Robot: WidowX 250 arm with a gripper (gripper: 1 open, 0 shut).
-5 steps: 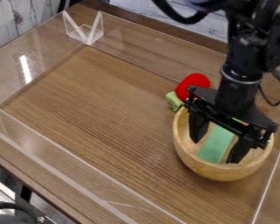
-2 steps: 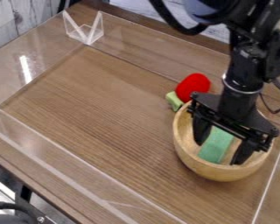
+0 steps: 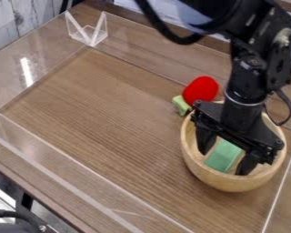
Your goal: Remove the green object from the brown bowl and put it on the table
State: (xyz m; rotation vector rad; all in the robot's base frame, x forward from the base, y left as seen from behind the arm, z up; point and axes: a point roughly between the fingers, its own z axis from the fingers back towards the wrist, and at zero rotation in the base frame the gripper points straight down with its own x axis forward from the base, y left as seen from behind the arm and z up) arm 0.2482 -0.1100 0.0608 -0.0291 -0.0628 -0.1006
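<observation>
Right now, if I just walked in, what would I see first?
You'd spot the black robot claw first, reaching straight down into the brown bowl at the table's right side, its fingers spread open around the green object lying inside. Just behind the bowl sits a bright red round thing. The rest is mostly wood-grain tabletop with clear plastic walls around it.

Your gripper (image 3: 233, 151) points down into the brown bowl (image 3: 206, 168), jaws spread wide. The green object (image 3: 225, 156) lies between its fingers. A red round object (image 3: 203, 88) sits just behind.
</observation>
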